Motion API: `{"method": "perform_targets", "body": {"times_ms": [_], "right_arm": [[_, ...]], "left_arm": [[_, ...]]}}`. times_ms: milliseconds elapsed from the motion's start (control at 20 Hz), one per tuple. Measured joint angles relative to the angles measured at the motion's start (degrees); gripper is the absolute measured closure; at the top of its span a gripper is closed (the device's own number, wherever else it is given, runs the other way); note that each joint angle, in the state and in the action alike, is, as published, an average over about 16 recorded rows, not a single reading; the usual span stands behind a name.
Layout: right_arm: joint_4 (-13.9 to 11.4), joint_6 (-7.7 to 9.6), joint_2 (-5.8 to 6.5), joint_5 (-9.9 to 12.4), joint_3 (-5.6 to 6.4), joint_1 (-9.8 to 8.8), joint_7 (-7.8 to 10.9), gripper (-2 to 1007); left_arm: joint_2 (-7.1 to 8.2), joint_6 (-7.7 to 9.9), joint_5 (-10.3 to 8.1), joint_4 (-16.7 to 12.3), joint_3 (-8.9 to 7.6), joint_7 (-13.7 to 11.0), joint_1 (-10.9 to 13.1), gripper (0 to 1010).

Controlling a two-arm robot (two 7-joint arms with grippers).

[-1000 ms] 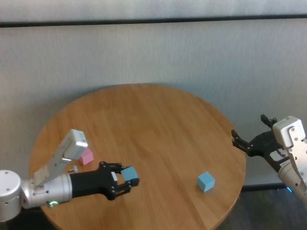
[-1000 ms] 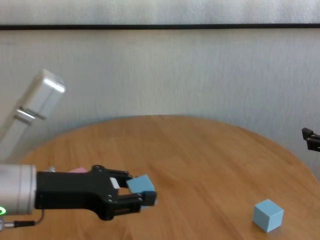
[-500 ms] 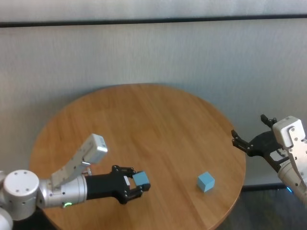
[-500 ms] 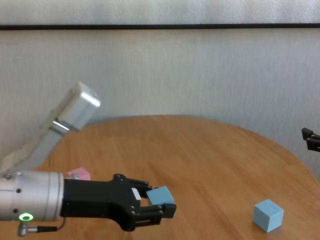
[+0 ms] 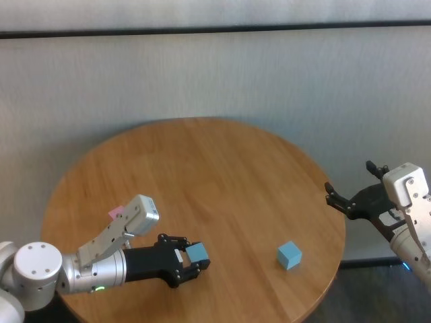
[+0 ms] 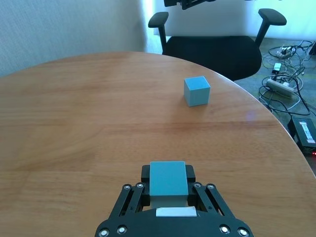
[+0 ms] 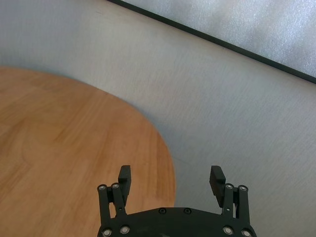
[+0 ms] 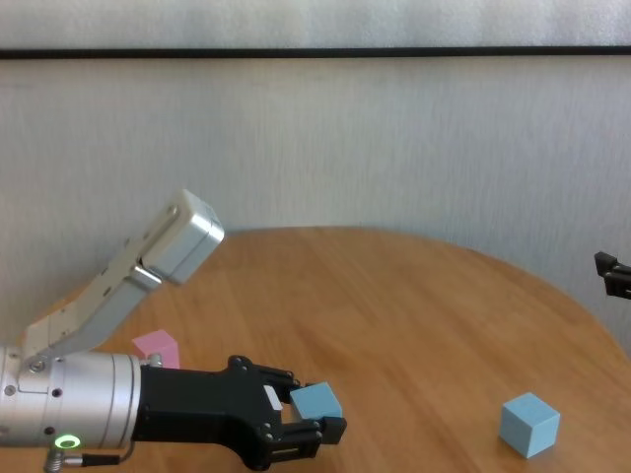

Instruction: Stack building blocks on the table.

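My left gripper (image 5: pixel 190 262) (image 8: pixel 314 419) (image 6: pixel 169 195) is shut on a light blue block (image 5: pixel 197 253) (image 8: pixel 315 402) (image 6: pixel 168 178), held just above the round wooden table (image 5: pixel 202 175) near its front middle. A second light blue block (image 5: pixel 289 255) (image 8: pixel 527 425) (image 6: pixel 197 91) rests on the table toward the front right, well apart from the gripper. The pink block (image 5: pixel 115 212) (image 8: pixel 157 347) sits at the left, partly hidden behind my left arm. My right gripper (image 5: pixel 347 202) (image 7: pixel 170 177) hangs open off the table's right edge with nothing between its fingers.
A black office chair (image 6: pixel 212 44) stands beyond the table's far edge in the left wrist view, with cables and a power strip (image 6: pixel 284 86) on the floor. A pale wall (image 5: pixel 215 74) runs behind the table.
My left arm has carried the blue block to the right and slightly lower toward the table. The pink block shows again behind the arm. The right arm has not moved.
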Motion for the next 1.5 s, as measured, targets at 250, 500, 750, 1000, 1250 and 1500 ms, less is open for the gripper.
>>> {"method": "perform_targets", "body": {"times_ms": [250,500,750,1000,1250,1500], "right_arm": [[0.0,0.00,0.00,0.0,0.00,0.00,0.00,1],[0.0,0.00,0.00,0.0,0.00,0.00,0.00,1],[0.0,0.00,0.00,0.0,0.00,0.00,0.00,1],[0.0,0.00,0.00,0.0,0.00,0.00,0.00,1],[0.0,0.00,0.00,0.0,0.00,0.00,0.00,1],[0.0,0.00,0.00,0.0,0.00,0.00,0.00,1]], "left_arm": [[-0.13,-0.21,0.52,0.3,0.06,0.4,0.0,612],[-0.06,-0.21,0.36,0.2,0.01,0.2,0.0,566],[0.02,-0.19,0.17,0.1,-0.04,0.0,0.0,467],[0.21,-0.19,-0.04,-0.3,-0.26,0.3,0.2,314],[1.71,-0.36,-1.20,-3.7,-2.32,2.5,2.3,162],[4.24,0.15,-3.05,-10.3,-6.85,8.4,6.7,63]]}}
